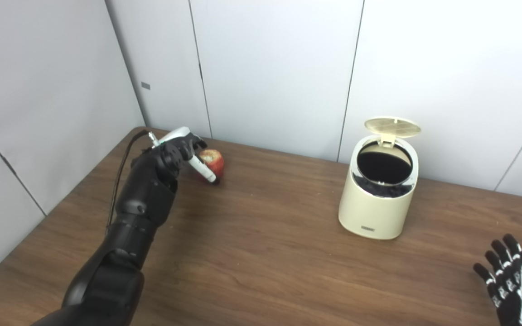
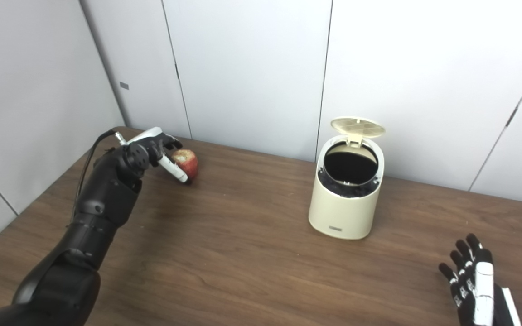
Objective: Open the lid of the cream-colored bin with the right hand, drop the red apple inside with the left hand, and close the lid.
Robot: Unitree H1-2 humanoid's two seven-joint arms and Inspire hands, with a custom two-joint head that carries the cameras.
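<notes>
- From my station I see the brown wooden table point(image 1: 261, 253) filling the lower part of both head views, with pale wall panels point(image 1: 270, 68) closing it in behind and on the left.
- My left arm point(image 1: 129, 226) reaches in from the bottom left edge and stretches far toward the back left corner of the table, a black cable running along its upper side.
- The cream-colored bin point(image 1: 376, 199) stands upright on the table right of centre, near the back wall, well apart from both of my hands.
- Its lid point(image 1: 392, 127) is tipped up on the rear hinge, so I look straight down into the dark opening, which is ringed by a shiny metal rim.
- A small dark label sits low on the bin's front wall; I cannot read it.
- My right hand point(image 2: 471, 283) is at the bottom right corner, palm side toward the cameras, fingers spread apart and pointing up, holding nothing, well clear of the bin.
- My left hand point(image 1: 184, 151) is at the apple, its fingers curled around the near and left side of the fruit, with one white-and-black finger point(image 1: 203, 171) lying across the front of it.
- I cannot tell from either view whether that hand truly clamps the fruit or only rests against it.
- The red apple point(image 1: 215, 163) is on or just above the table near the back left, a pale patch on its top, well apart from the bin.
</notes>
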